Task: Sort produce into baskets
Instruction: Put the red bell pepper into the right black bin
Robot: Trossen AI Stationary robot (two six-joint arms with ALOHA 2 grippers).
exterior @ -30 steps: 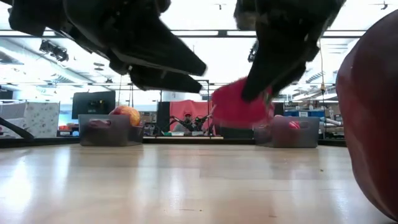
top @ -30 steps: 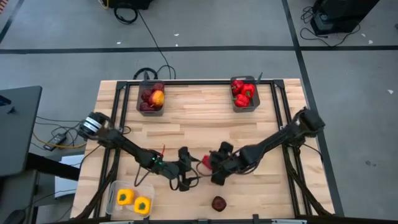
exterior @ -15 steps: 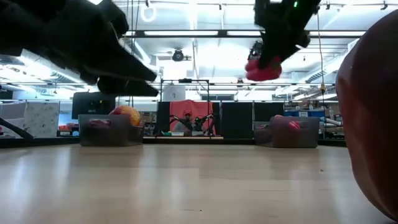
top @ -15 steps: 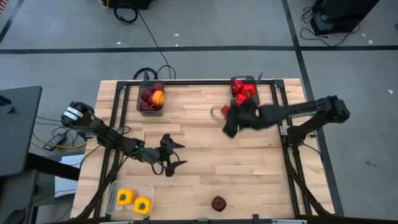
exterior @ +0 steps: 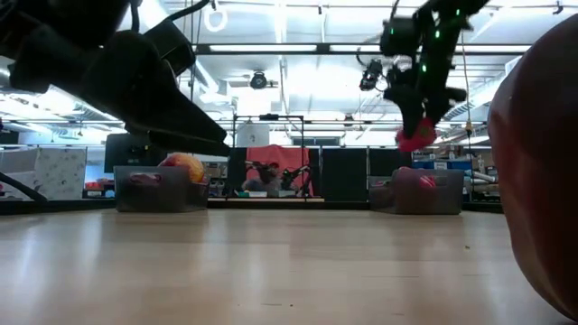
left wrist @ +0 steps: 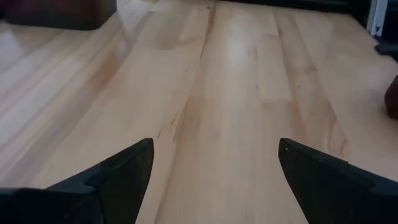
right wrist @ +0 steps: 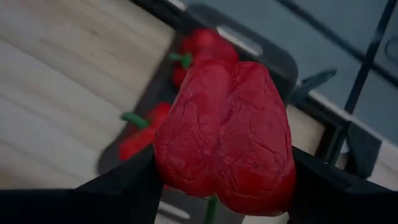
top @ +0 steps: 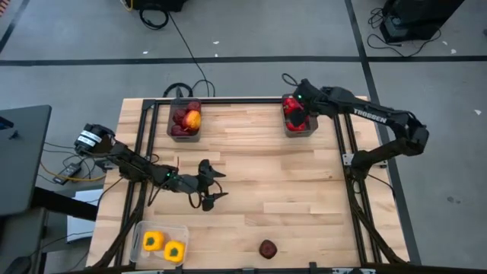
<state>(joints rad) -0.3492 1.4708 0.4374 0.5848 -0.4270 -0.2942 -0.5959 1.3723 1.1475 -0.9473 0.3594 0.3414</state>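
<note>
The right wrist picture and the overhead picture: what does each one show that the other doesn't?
Only the right wrist picture shows, close up, the wrinkled skin of the red pepper clamped in the right end effector.

Only the overhead picture shows the whole table: the open left end effector at mid-table, the apple bin, the clear tray with two yellow peppers, and a lone dark apple near the front edge.

Both show the held pepper over the grey bin of red peppers.
</note>
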